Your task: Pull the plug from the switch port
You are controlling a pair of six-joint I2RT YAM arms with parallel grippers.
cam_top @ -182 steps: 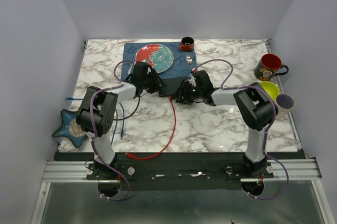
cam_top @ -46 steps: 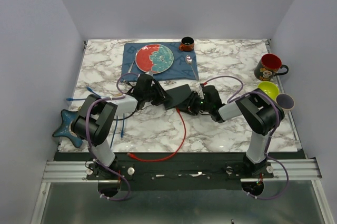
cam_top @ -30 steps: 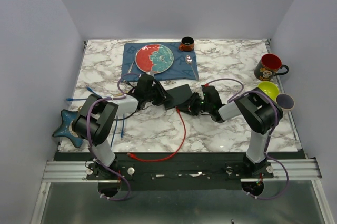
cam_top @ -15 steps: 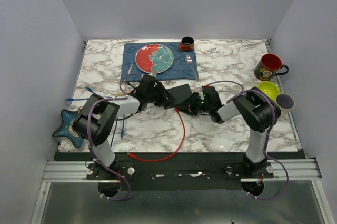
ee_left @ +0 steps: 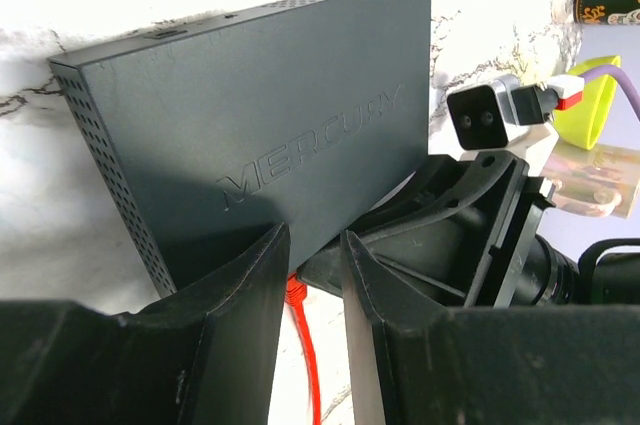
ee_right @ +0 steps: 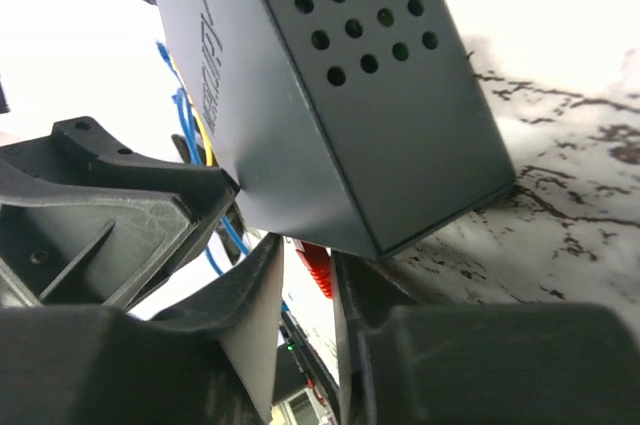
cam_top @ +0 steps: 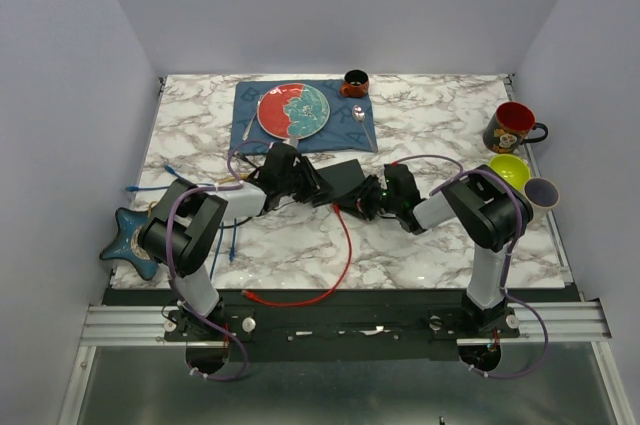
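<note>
The switch [cam_top: 340,178], a flat dark grey box, lies tilted at mid-table between both arms. My left gripper [cam_top: 308,183] comes at it from the left, and in the left wrist view [ee_left: 313,235] its jaws are shut on the near edge of the switch [ee_left: 260,115]. The red plug [ee_left: 293,291] sits at that edge, and its red cable [cam_top: 345,245] trails toward the front. My right gripper [cam_top: 368,197] is at the switch's right corner. In the right wrist view [ee_right: 306,248] it straddles the plug [ee_right: 318,267] under the switch [ee_right: 340,95], closing, with a gap on the left side.
A blue placemat [cam_top: 250,125] at the back carries a red and teal plate [cam_top: 294,110], a spoon [cam_top: 359,114] and a small orange cup [cam_top: 355,82]. At the right edge stand a red mug [cam_top: 513,127], a yellow-green bowl [cam_top: 512,171] and a pale cup [cam_top: 543,193]. Blue cables [cam_top: 225,235] and a blue star [cam_top: 128,245] lie at the left.
Since six seconds ago the switch has come off the placemat's edge toward the front. Over the last second both arms barely shifted, and the right jaws are closing.
</note>
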